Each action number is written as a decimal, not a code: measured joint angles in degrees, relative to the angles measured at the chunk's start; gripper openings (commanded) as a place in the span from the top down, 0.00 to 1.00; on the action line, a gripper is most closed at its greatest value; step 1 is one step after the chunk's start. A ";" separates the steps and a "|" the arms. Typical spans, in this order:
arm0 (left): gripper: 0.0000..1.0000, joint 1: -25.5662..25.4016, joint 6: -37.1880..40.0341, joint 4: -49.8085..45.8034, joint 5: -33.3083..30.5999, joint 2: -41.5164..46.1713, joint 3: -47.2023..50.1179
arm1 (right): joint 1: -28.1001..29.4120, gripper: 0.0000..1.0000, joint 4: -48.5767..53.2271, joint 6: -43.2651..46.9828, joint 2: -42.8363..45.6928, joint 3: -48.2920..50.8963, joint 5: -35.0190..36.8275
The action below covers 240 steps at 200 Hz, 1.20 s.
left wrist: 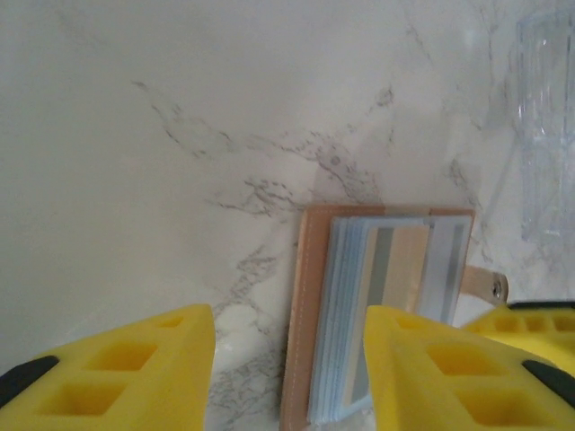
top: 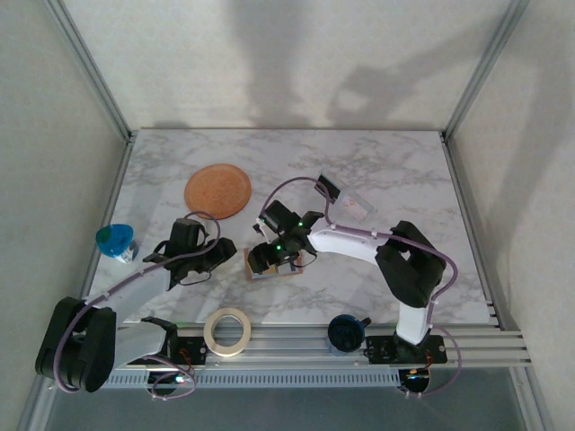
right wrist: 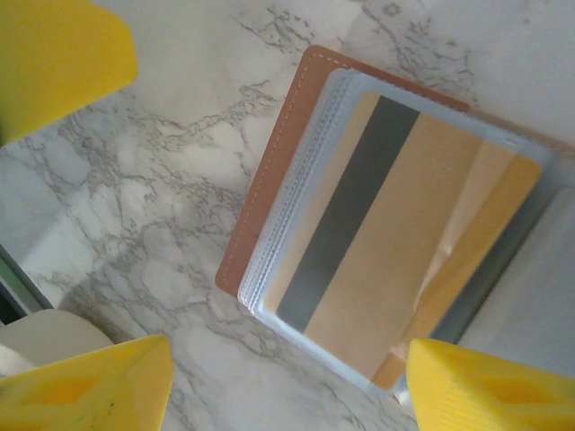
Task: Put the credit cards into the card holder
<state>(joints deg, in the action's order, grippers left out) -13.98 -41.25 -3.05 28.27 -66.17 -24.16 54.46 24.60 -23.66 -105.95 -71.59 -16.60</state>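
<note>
**Wallet [right wrist: 268, 184] open on table, both grippers at it**

You've got the wallet lying flat & open on the marble table [top: 404, 162], about mid-table, w/ its clear sleeves facing up. A tan card [right wrist: 395, 242] w/ a dark stripe sits inside the top sleeve. A yellower edge shows under it at one corner. Snap tab [left wrist: 486, 286] sticks out from the wallet's side, flat on the marble.

Your left gripper [left wrist: 289, 314] is low at the wallet's edge, jaws partway apart, nothing clamped. The leather edge runs up the gap, one finger [left wrist: 431, 368] overlaps the sleeves, and the other is over bare marble. Your right gripper [right wrist: 289, 350] hangs over the wallet from the other side, jaws wide. The wallet's near corner lies betw. them, not pinched as far as you can see. Can't tell whether any finger touches the sleeves.

Beyond the right arm's wrist in the top view, well apart from the wallet, there's a small dark piece [top: 329, 187]. A clear/whitish piece [top: 357, 208] lies just beside it; both too small to tell what they are. Orange disc [top: 218, 189] sits far-left of the wallet. Tape roll [top: 226, 330] is near the arm bases.
</note>
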 measured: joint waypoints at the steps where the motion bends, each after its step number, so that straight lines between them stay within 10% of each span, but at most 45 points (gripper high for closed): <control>1: 0.53 0.00 0.02 0.00 0.09 -0.02 0.00 | 0.00 0.33 -0.11 0.02 -0.13 0.00 -0.07; 240: 0.58 -5.97 -6.99 17.73 8.07 -5.57 3.63 | -5.73 0.31 -21.97 -3.48 -1.22 11.69 -9.94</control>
<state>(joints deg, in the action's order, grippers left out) -19.94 -48.25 14.68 36.34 -71.75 -20.53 48.73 2.63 -27.14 -107.18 -59.90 -26.55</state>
